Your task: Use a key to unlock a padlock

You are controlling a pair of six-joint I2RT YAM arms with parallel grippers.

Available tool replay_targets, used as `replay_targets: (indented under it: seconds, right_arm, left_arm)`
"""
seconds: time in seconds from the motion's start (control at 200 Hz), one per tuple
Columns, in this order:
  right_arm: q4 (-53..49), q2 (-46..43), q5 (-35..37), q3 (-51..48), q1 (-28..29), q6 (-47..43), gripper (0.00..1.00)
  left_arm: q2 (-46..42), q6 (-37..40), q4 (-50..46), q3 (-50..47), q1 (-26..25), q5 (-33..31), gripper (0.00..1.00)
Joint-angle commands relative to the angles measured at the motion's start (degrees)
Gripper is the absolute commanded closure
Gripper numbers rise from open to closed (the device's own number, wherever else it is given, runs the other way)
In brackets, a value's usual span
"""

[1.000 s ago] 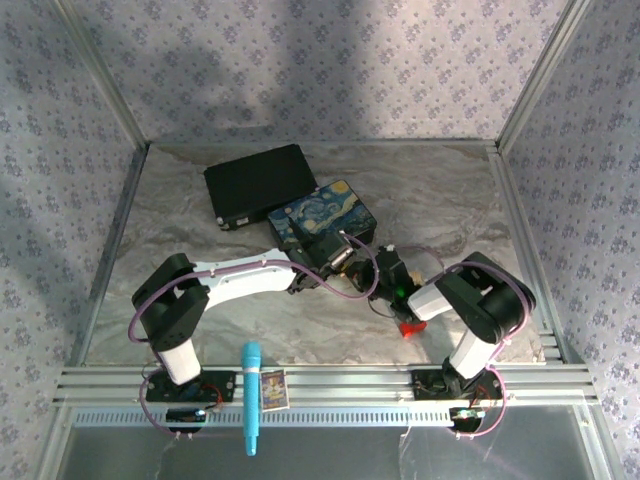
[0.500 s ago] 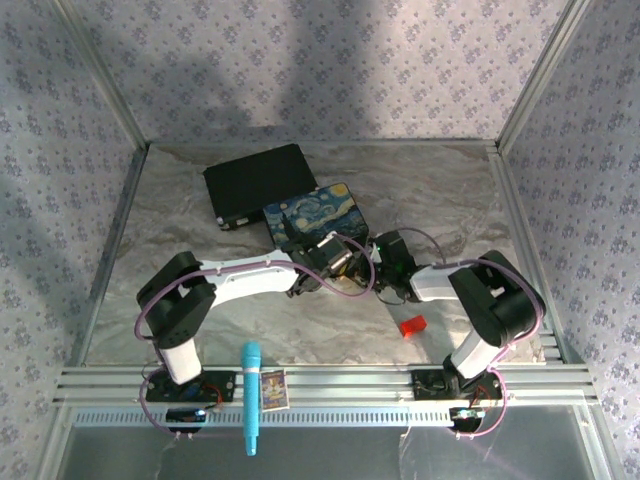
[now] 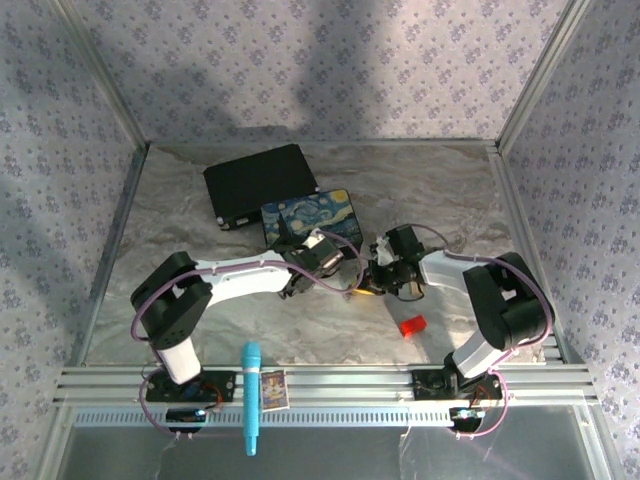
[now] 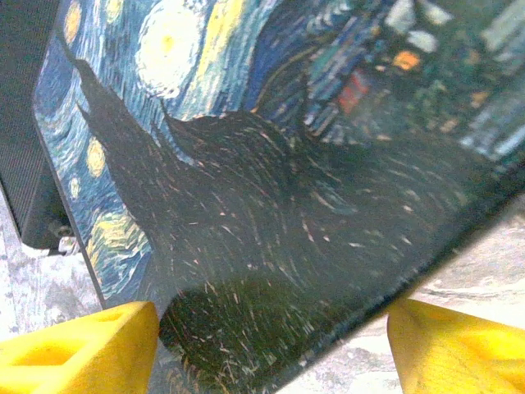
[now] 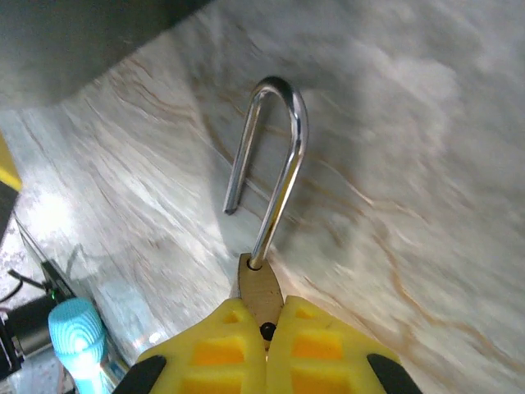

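Note:
My right gripper (image 5: 267,318) is shut on the brass body of the padlock (image 5: 261,286). Its silver shackle (image 5: 285,156) stands swung open above the marbled table, one leg free of the body. In the top view the right gripper (image 3: 384,276) hangs mid-table, right of the painted box. My left gripper (image 3: 304,248) stands open at the painted box's (image 4: 246,164) near edge; its yellow fingers (image 4: 90,345) are wide apart with the box's edge between them. The key is hidden.
The painted box (image 3: 310,215) lies behind the grippers, with a black case (image 3: 258,182) at its far left. A red block (image 3: 411,326) lies near the right arm. A blue pen-like stick (image 3: 250,395) and a small card (image 3: 275,388) rest on the front rail.
My left gripper has opened and drawn back left from the right gripper to the painted box. The right gripper, still holding the padlock, has moved slightly toward the front.

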Motion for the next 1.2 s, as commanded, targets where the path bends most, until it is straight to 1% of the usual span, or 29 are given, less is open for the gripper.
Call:
replay_targets:
  seconds: [0.0, 0.09, 0.19, 0.305, 0.405, 0.445, 0.525, 0.625, 0.745, 0.79, 0.845, 0.894, 0.989, 0.999, 1.009, 1.049, 1.064, 1.074, 1.139, 1.194]
  right_arm:
    - [-23.6, 2.8, 7.5, -2.3, -1.9, -8.8, 1.00]
    - [-23.8, 2.0, 8.6, -1.9, -2.3, -8.2, 1.00]
    - [-27.1, 0.8, 14.2, -0.9, -2.2, -7.5, 1.00]
    - [-28.9, -1.0, 18.6, 0.0, -2.3, -6.9, 0.88]
    - [-29.3, -1.7, 19.6, 0.8, -2.2, -6.6, 0.77]
    - [-29.2, -1.8, 19.3, 1.1, -2.2, -6.6, 0.75]
    - [-29.5, -2.2, 19.7, 1.6, -1.8, -6.7, 0.73]
    - [-30.4, -3.8, 22.1, 2.6, -1.6, -6.6, 0.70]
    - [-29.5, -7.1, 23.0, 3.6, -1.1, -6.2, 0.63]
    - [-29.3, -8.4, 23.5, 4.3, -0.6, -6.4, 0.57]
    - [-29.2, -10.1, 24.3, 5.4, -0.3, -6.8, 0.47]
    - [-29.5, -10.9, 24.6, 6.7, -0.4, -7.5, 0.42]
    - [-28.9, -13.2, 28.2, 8.5, -0.4, -8.3, 0.35]
    - [-28.8, -13.5, 28.6, 8.6, -0.5, -8.4, 0.35]
    - [-28.6, -13.9, 29.0, 8.8, -0.5, -8.4, 0.34]
    - [-27.7, -15.5, 30.5, 9.1, -0.6, -8.8, 0.33]
    - [-27.5, -16.1, 31.2, 9.1, -0.8, -8.9, 0.33]
    - [-27.2, -16.5, 31.6, 9.2, -0.8, -9.0, 0.33]
    - [-25.3, -19.1, 34.4, 9.6, -1.5, -9.3, 0.30]
    - [-24.3, -20.7, 35.8, 10.1, -2.3, -8.8, 0.29]
  left_arm:
    - [-2.2, -2.3, -1.1, -0.9, 0.8, -1.0, 0.26]
    - [-2.8, -2.3, -1.3, -1.0, 0.8, -1.2, 0.26]
    - [-3.5, -2.6, -1.1, -1.6, 0.9, -1.2, 0.26]
    - [-4.2, -2.9, -0.8, -2.3, 1.1, -1.2, 0.26]
    - [-4.8, -3.4, -1.0, -2.8, 1.8, -1.5, 0.26]
    - [-5.2, -3.5, -1.1, -3.1, 2.2, -1.4, 0.26]
    - [-6.2, -3.6, -1.3, -3.5, 2.6, -1.7, 0.26]
    - [-8.2, -3.4, -0.8, -4.4, 3.0, -1.6, 0.26]
    - [-10.4, -3.7, -0.4, -5.1, 4.0, -1.6, 0.25]
    - [-11.0, -4.3, -0.6, -5.3, 4.8, -1.8, 0.25]
    - [-12.3, -4.6, -0.2, -5.8, 5.5, -1.5, 0.25]
    - [-14.0, -4.7, 0.6, -6.4, 5.7, -0.9, 0.25]
    - [-18.7, -5.1, 3.1, -8.0, 6.1, 1.8, 0.22]
    - [-19.5, -4.9, 3.6, -8.3, 6.1, 2.4, 0.21]
    - [-20.2, -4.6, 3.9, -8.5, 6.1, 2.8, 0.16]
    - [-22.7, -3.1, 6.1, -9.8, 6.4, 6.2, 0.12]
    - [-23.6, -2.7, 6.5, -10.2, 6.4, 7.2, 0.04]
    - [-23.9, -2.4, 6.9, -10.5, 6.4, 7.6, 0.01]
    - [-26.7, -1.9, 8.1, -11.9, 7.0, 9.9, 0.00]
    - [-28.4, -2.1, 8.6, -12.9, 7.7, 10.3, 0.00]
